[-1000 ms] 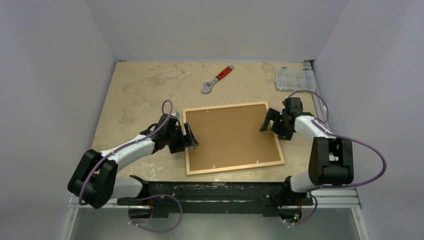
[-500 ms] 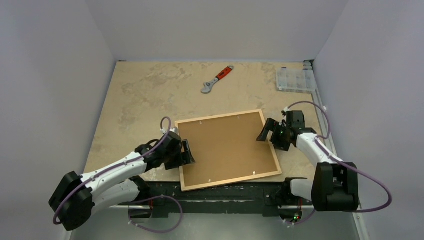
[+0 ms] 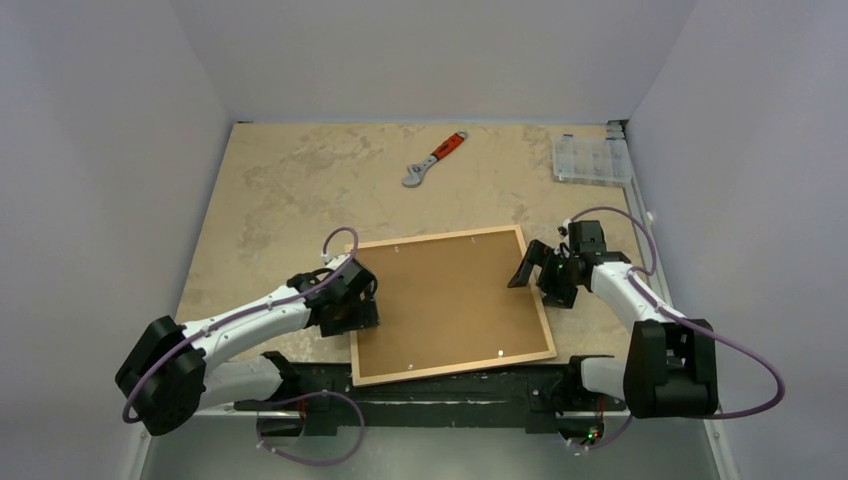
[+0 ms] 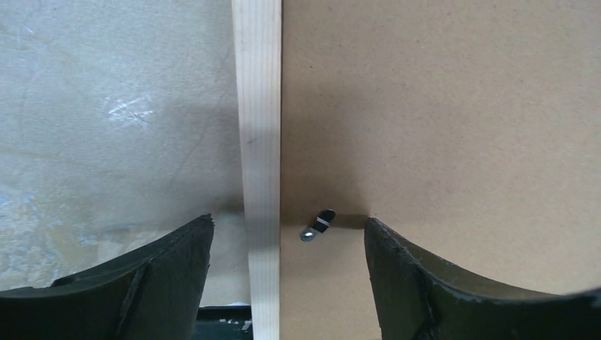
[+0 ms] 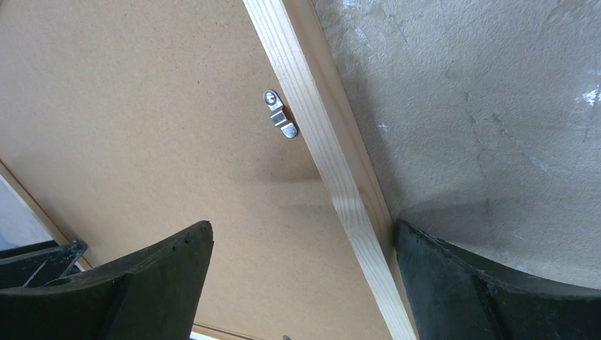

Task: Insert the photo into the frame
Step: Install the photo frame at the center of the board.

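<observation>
My left gripper (image 4: 287, 223) hangs with its jaws spread astride the left rail of the frame (image 4: 259, 106), one finger over the table (image 3: 280, 180) and the other over the brown backing board (image 3: 450, 300). It pinches nothing. A small metal turn clip (image 4: 317, 224) lies on the board just beside the rail, between the fingertips.

My right gripper (image 5: 301, 225) is also spread wide and empty, astride the right rail, with another clip beyond its fingertips.

The frame lies flat and back upward near the arm bases, slightly skewed. I cannot see the photo in any view, and I cannot tell whether it lies under the board.

I judge this an early step: the frame is set close to hand with the backing on. The next move calls for fine work, turning the clips off so the board can lift.

Both arms are low. The left reaches forward and inward from its base. The right is folded at the elbow, forearm angled inward.

A wrench (image 3: 435, 158) and a clear plastic box (image 3: 590, 158) lie well apart, at the far side.
</observation>
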You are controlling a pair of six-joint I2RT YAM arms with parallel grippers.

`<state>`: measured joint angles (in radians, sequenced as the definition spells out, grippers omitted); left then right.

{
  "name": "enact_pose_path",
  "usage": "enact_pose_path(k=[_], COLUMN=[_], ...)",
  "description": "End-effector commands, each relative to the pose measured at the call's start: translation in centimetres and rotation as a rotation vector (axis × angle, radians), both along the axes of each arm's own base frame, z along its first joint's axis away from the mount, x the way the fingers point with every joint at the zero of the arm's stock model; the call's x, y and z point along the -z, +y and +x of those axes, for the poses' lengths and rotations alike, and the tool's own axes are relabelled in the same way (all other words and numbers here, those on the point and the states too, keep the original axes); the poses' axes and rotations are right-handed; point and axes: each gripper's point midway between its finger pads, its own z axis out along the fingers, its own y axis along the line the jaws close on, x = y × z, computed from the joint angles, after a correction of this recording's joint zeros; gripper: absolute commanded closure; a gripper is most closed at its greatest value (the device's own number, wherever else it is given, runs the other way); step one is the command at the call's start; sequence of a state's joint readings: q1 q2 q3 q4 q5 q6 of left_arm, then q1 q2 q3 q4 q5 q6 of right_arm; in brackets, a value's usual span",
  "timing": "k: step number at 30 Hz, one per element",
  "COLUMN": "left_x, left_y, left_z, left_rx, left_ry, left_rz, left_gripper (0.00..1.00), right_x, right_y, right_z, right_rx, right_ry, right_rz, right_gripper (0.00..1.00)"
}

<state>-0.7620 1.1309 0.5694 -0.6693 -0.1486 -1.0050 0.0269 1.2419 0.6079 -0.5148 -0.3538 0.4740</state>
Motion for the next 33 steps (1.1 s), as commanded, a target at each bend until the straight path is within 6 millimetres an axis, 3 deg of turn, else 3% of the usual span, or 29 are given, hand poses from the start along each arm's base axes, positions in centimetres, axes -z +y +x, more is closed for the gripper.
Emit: enact_pose_path(k=[1,3,8,13,18,21,22,23,25,27,33], left_x=[0.0,0.2,0.7,1.2,1.2,0.8,0.6,0.3,-0.4,-1.0,-2.0], left_y=[1.5,1.7,1.4,1.2,0.4,-0.1,-0.3,-0.4,-0.8,-1.2,-3.2], left_z=[0.6,0.6,0.6,0.4,0.5,0.6,0.7,0.8,1.2,1.7,4.1], left_rx=[0.016,0.017,0.031,0.037,0.049,0.045,0.042,0.04,0.031,0.016,-0.01], left_ry=[-0.011,-0.011,-0.014,-0.01,-0.024,-0.037,-0.044,-0.053,-0.075,-0.087,-0.103], left_rz=[0.118,0.127,0.114,0.097,0.047,0.012,0.0,-0.01,-0.041,-0.086,-0.252], left_gripper=[0.27,0.31,0.52,0.89,1.0,1.0,0.96,0.87,0.54,0.37,0.31], right_x=[-0.3,-0.2,-0.4,-0.9,-1.0,-0.8,-0.7,-0.7,-0.7,-0.7,-0.7], right_y=[0.6,0.7,0.9,1.0,0.9,0.9,0.9,0.8,0.7,0.5,0.8], right_z=[0.1,0.1,0.3,0.8,1.0,0.8,0.8,0.8,0.9,1.1,1.5], right_rx=[-0.023,-0.022,-0.025,-0.026,-0.025,-0.027,-0.026,-0.026,-0.027,-0.028,-0.028], right_ry=[0.003,0.004,0.001,-0.01,-0.018,-0.014,-0.012,-0.013,-0.017,-0.022,-0.029], right_rz=[0.023,0.029,0.041,0.047,0.045,0.042,0.041,0.037,0.028,0.019,0.031], right_gripper=[0.02,0.02,0.02,0.02,0.02,0.02,0.02,0.02,0.02,0.02,0.04])
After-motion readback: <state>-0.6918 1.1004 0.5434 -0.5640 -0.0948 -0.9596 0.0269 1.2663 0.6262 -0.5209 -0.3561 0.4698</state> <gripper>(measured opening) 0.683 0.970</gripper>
